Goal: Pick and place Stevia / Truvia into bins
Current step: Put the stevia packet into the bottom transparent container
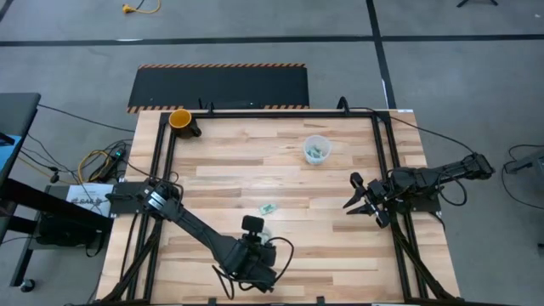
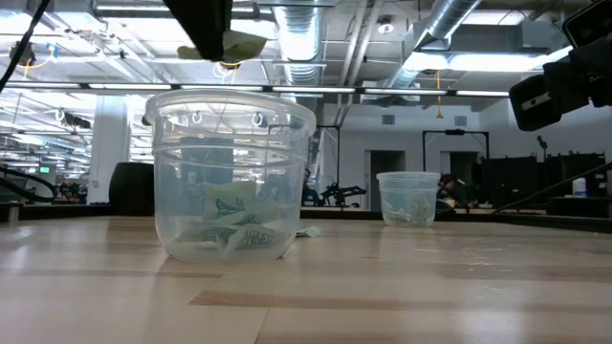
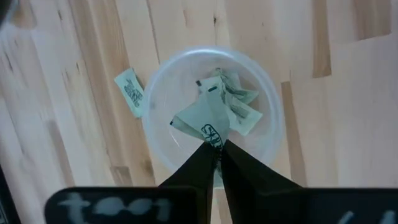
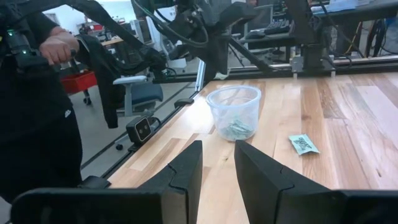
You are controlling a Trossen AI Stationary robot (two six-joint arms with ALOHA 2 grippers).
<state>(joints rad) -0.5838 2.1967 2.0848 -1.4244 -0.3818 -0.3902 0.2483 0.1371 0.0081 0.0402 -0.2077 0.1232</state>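
Green-white packet [image 3: 205, 118] is pinched by left gripper [image 3: 219, 151] directly over near cup [image 3: 155, 158] (several already inside). Right gripper [image 4: 217, 163] is parked spread, w/o load. Risk: paper could catch on rim and fall beside loose packet [image 1: 268, 208].

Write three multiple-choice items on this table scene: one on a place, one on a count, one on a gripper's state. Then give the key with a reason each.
1. Where is the left gripper?
A. Above the near clear cup
B. Over the orange cup
C. At the table's right edge

2. How many sweetener packets lie loose on the table?
A. None
B. One
C. Four

3. What state is the left gripper in?
A. Wide open, empty
B. Shut on a sweetener packet
C. Shut on the cup's rim

Key: A, the left wrist view looks straight down into that cup; B, a single loose packet lies beside the cup; B, the fingertips pinch a green-and-white packet over the cup.
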